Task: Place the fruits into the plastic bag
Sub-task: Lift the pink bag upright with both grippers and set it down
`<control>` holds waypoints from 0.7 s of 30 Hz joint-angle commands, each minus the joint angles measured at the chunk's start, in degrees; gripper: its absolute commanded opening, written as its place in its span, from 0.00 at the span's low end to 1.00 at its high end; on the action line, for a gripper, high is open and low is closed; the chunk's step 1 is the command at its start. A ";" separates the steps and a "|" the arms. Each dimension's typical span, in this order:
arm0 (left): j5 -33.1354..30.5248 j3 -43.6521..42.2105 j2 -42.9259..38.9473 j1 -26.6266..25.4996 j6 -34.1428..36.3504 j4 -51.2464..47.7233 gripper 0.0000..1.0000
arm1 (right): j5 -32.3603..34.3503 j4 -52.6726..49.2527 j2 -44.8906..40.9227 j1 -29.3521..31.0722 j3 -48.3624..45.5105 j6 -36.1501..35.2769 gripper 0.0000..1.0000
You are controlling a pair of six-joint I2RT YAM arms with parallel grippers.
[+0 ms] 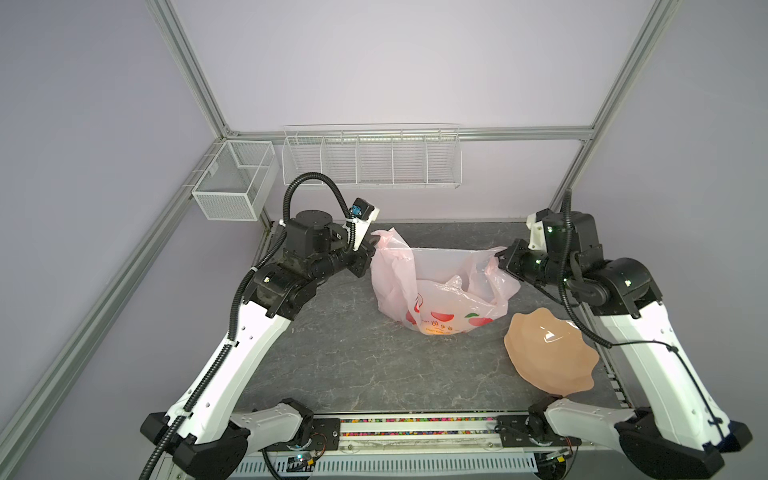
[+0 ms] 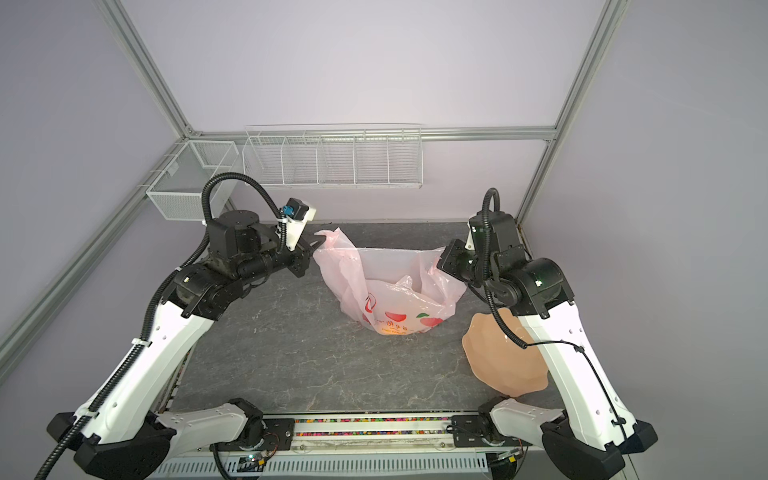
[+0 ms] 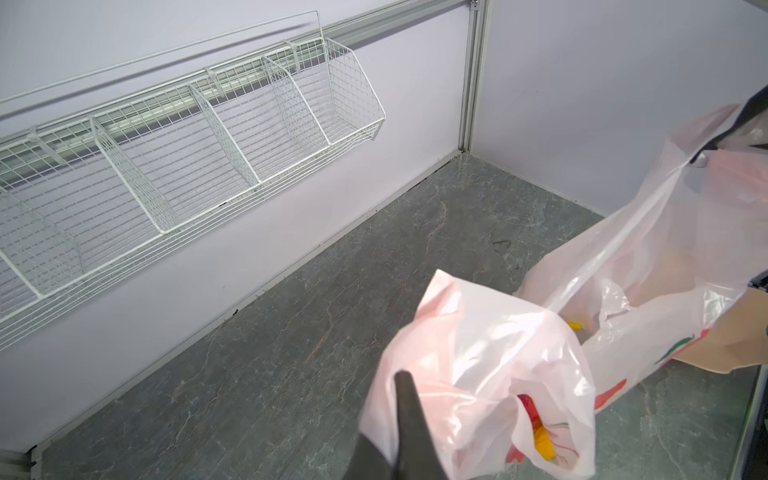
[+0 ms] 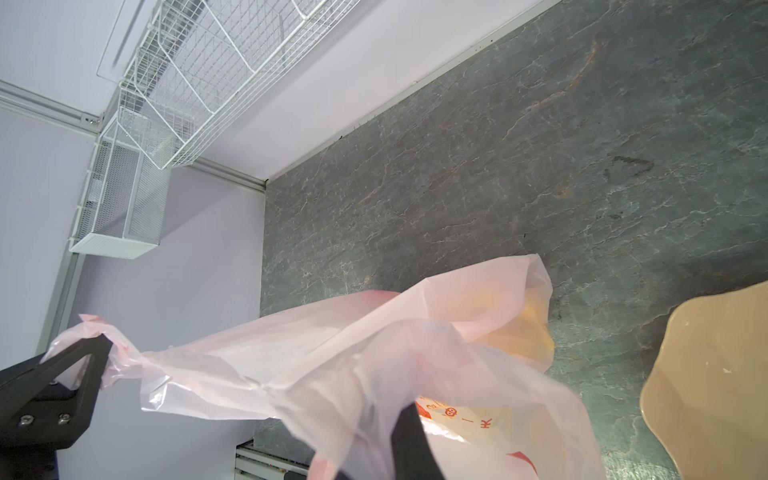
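Left claw (image 1: pixel 372 246) pinches one handle (image 1: pixel 383 239) | right claw (image 1: pixel 500 259) pinches the other | plastic bag (image 1: pixel 440 291) spread open for fruits (image 3: pixel 575 326), seemingly inside already

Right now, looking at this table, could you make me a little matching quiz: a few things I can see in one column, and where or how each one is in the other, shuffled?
Things:
1. plastic bag
2. plate
3. wire rack
4. left gripper

Descriptions:
A. white, hangs at the back
B. shut on a bag handle
C. peach-coloured and empty
D. stands in the middle, mouth pulled open

Pairs: 1-D, 2-C, 3-A, 4-B.
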 commanded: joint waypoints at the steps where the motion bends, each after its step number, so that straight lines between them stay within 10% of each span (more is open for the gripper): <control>1: 1.61 -0.63 0.84 2.32 -0.99 3.44 0.00 | 0.94 1.36 1.66 -0.46 -2.22 2.41 0.06; 21: -0.34 -11.15 5.39 12.61 -3.51 16.02 0.00 | 2.96 12.63 14.60 -2.04 -7.56 1.70 0.06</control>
